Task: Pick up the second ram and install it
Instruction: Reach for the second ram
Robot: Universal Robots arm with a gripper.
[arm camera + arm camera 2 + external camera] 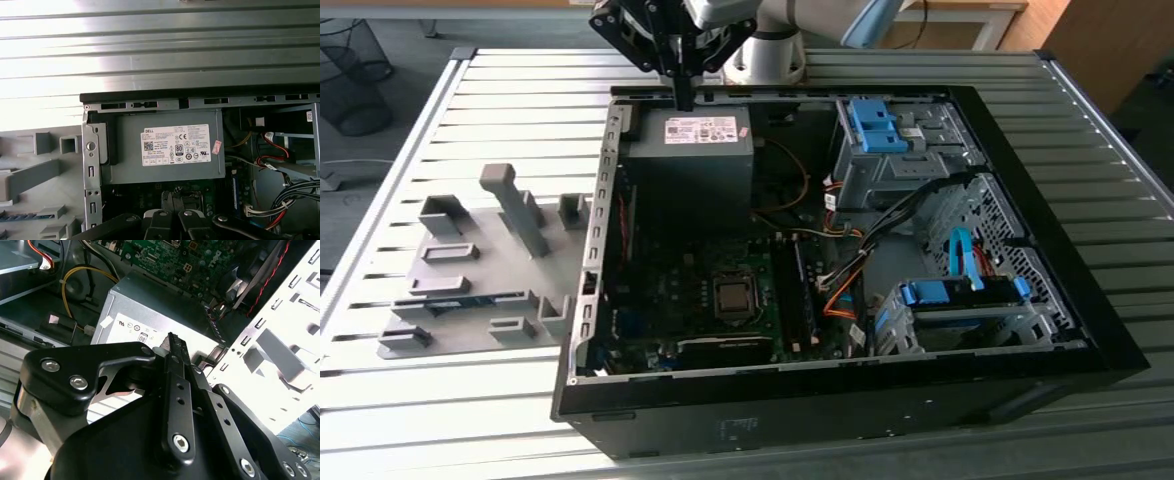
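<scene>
Slatted metal desk (454,100) carries an open computer case (854,410) laid on its side, so the green board (674,275) inside faces up and can be reached from above. Just outside the case, on the exterior view's left, a grey holder tray (480,265) keeps parts in set slots where an arm can find them. The second ram (464,300) sits there, a thin blue-green strip between grey blocks, with nothing touching it. The pincer (683,95) hangs over the case's far edge, above the power supply (687,165), well apart from the ram. Its fingers (176,385) look pressed together in the second wrist view, with nothing between them. I judge the pick-up not yet begun.
</scene>
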